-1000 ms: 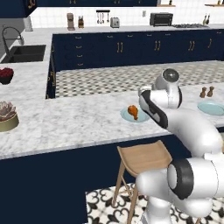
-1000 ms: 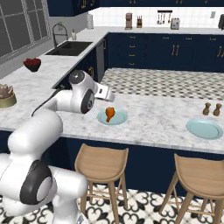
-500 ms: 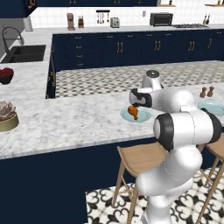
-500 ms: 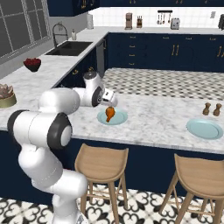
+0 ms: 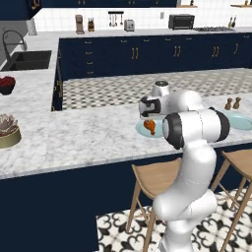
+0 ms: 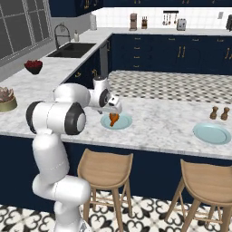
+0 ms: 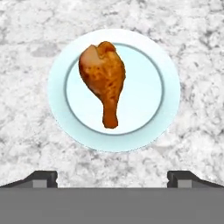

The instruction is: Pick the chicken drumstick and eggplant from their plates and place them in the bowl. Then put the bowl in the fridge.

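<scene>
Chicken drumstick (image 7: 103, 80): orange-brown, lay flat on a pale blue plate (image 7: 168, 92) upon the marble counter (image 7: 197, 43), meaty end away from the hand camera, bone end toward it; untouched. Claw (image 7: 112, 177): fingers spread to their widest, empty, poised above and just short of the drumstick. Change noted: over the last second the hand, already out over the counter, shifted a short way toward this plate, so the first pick looked ready to begin, a descent being the likely next step. Second plate (image 6: 211, 133): farther right along the counter, apparently bare, near a pair of small shakers (image 6: 219, 113). View differences: the hand view gave the drumstick's exact lie ahead of the fingertips; the base views supplied the second plate, a sink (image 5: 27, 59) and wooden stools (image 6: 105, 168).
</scene>
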Controlling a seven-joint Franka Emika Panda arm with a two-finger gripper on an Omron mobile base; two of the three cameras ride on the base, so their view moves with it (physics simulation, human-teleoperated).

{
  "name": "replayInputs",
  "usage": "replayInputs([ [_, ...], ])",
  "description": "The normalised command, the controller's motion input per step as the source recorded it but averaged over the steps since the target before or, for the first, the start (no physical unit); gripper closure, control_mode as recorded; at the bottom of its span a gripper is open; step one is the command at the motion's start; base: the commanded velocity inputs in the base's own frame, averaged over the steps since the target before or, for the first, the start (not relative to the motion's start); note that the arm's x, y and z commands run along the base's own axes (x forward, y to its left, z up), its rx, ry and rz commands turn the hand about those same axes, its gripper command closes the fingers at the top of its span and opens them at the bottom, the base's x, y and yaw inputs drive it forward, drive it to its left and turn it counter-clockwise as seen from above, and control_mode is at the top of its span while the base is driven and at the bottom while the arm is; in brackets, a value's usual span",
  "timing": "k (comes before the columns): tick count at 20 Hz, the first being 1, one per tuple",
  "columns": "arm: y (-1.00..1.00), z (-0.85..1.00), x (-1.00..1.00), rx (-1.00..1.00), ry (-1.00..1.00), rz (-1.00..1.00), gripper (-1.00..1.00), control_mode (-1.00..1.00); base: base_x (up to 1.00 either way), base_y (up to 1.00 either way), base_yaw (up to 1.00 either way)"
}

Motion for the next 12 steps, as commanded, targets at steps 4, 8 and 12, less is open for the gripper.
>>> replayInputs([
  [4,0.02,-0.72,0.41,0.06,0.01,0.04,-1.00,-1.00,0.00,0.00,0.00],
  [8,-0.05,-0.48,0.59,0.00,0.00,0.00,-1.00,-1.00,0.00,0.00,0.00],
  [12,-0.03,-0.51,0.56,0.00,-0.01,0.01,-1.00,-1.00,0.00,0.00,0.00],
])
